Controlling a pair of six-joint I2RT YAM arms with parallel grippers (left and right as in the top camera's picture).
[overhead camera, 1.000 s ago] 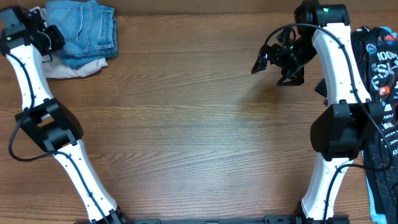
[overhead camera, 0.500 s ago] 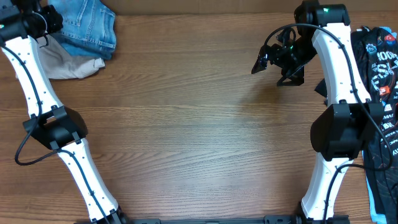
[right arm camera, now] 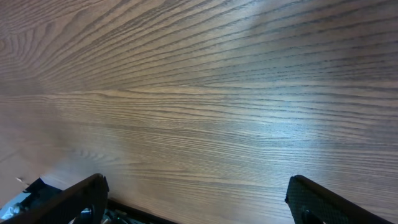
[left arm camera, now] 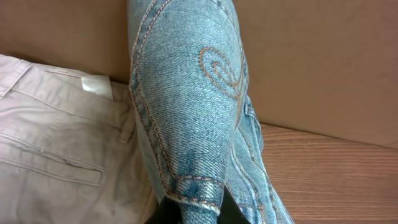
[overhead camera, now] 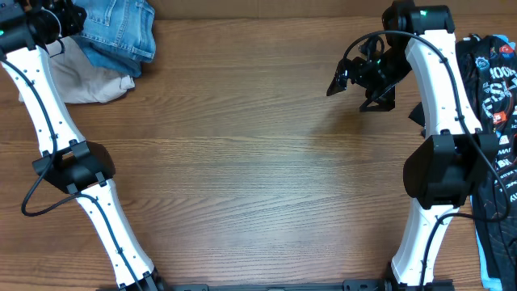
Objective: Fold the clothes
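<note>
Light-blue denim jeans lie bunched at the table's far left corner, partly over beige trousers. My left gripper is shut on the jeans; in the left wrist view stitched denim fills the middle of the frame, with the beige trousers to its left. My right gripper is open and empty above bare wood at the far right; its two fingers frame only table. A black printed tee hangs at the right edge, with a pale-blue garment below it.
The wooden table spreads between the two arms. A brown wall rises just behind the jeans. The right arm's white links stand close to the black tee.
My left gripper has moved further toward the far left corner, dragging the jeans up. More of the beige trousers shows. The right arm has not moved.
</note>
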